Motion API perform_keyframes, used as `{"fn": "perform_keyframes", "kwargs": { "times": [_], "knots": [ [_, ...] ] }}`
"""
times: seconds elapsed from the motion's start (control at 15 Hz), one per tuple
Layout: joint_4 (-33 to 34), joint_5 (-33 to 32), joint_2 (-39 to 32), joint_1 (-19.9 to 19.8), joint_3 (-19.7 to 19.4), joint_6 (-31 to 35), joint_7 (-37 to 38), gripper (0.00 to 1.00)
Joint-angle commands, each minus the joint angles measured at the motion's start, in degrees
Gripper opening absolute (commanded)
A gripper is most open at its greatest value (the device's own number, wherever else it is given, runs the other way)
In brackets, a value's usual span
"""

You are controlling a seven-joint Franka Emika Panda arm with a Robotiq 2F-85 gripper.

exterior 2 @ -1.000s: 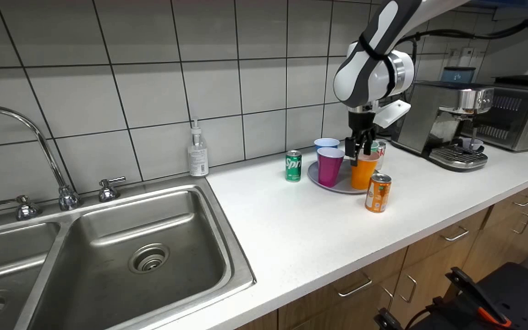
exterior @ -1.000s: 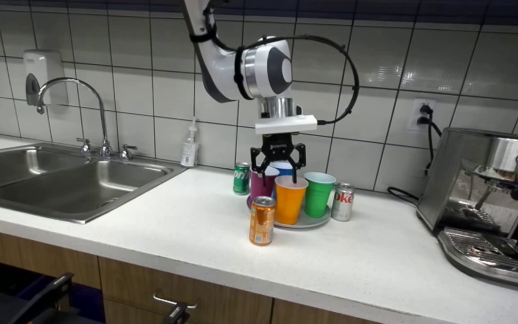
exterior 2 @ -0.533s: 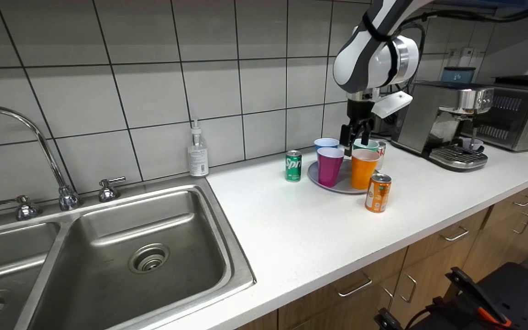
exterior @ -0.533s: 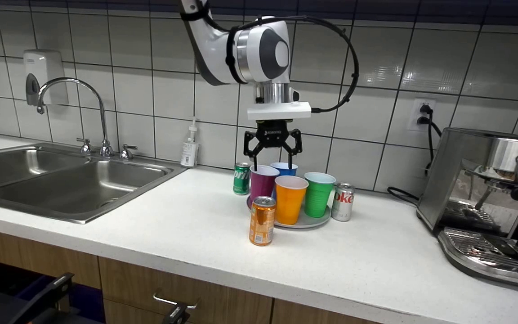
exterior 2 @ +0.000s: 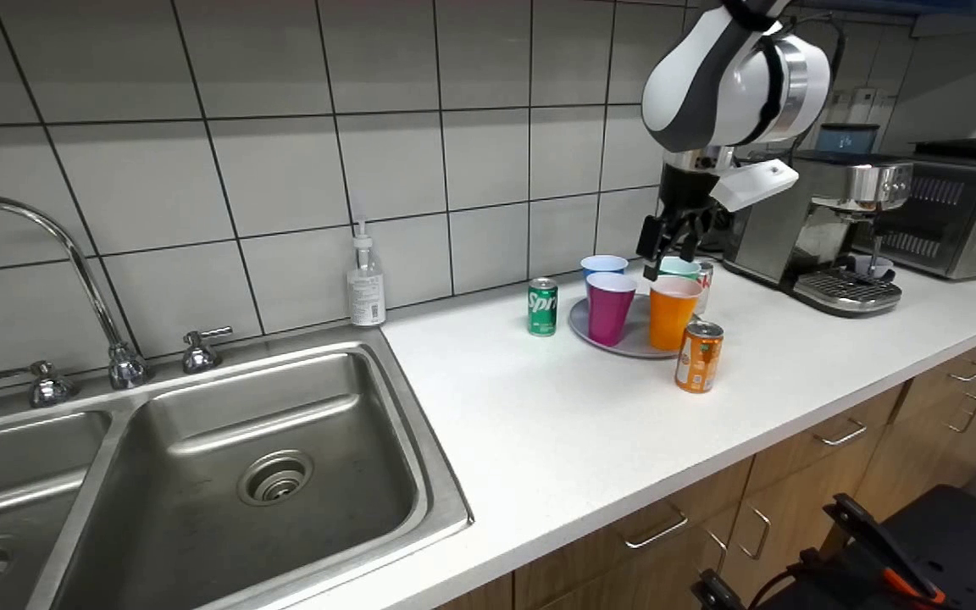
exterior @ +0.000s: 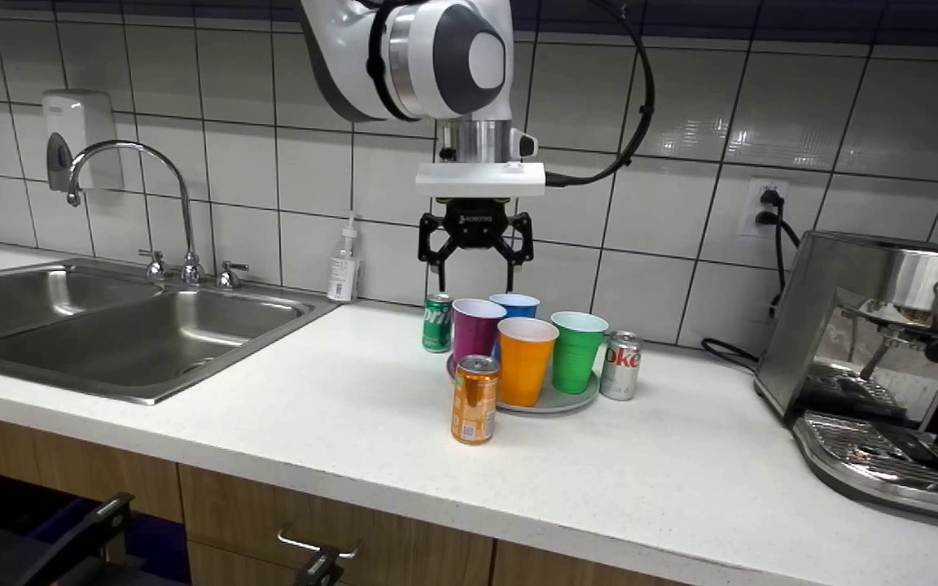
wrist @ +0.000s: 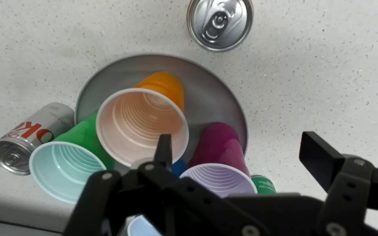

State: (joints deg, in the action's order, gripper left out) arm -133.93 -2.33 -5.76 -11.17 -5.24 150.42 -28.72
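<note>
Gripper [exterior: 475, 287] released, jaws spread wide, pointing down above the grey plate [wrist: 210, 98], which bears four plastic cups: magenta cup [exterior: 475, 330] left, orange cup [exterior: 526, 362] near, green cup [exterior: 576, 354] right, blue cup [exterior: 518, 303] far. Fingertips apparently higher than the rims. All four upright, mouths up, long axes vertical. Cans likewise on end, set about the plate on the white countertop [exterior: 681, 472]: Sprite can [exterior: 437, 324] left, silver Coke can [exterior: 621, 366] right, orange can [exterior: 475, 400] on the near side, apart from the plate in the wrist view. Hard to make out: blue cup, its body mostly blocked by the cups in front in both exterior views; in the wrist view the gripper covers much of it and overlaps the orange cup's mouth. Same view, Sprite can reduced to a green patch beside the magenta cup. Behind the orange cup, the green cup [exterior 2: 679, 268] shows little but its rim in an exterior view. Arm [exterior: 453, 61] cut off at top in both exterior views.
</note>
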Motion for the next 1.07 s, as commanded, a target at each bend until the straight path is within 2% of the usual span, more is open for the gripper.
{"fn": "perform_keyframes", "kwargs": {
  "times": [0.0, 0.4, 0.53, 0.8, 0.93, 1.0],
  "knots": [
    [-9.56, 0.99, 9.22, 0.4, -0.71, 2.41, -0.52, 1.0],
    [-19.18, -1.31, 19.53, 1.45, -2.41, 0.4, 3.28, 1.0],
    [-21.46, 0.02, 22.77, 2.33, -3.08, -2.11, 2.56, 1.0],
    [-25.02, -1.63, 28.2, 2.76, -3.0, -6.14, 4.37, 1.0],
    [-25.87, -2.34, 29.97, 3.0, -2.54, -8.96, 5.43, 1.0],
    [-23.76, -1.39, 25.74, 3.69, -3.9, -6.0, 3.52, 1.0]
  ]
}}
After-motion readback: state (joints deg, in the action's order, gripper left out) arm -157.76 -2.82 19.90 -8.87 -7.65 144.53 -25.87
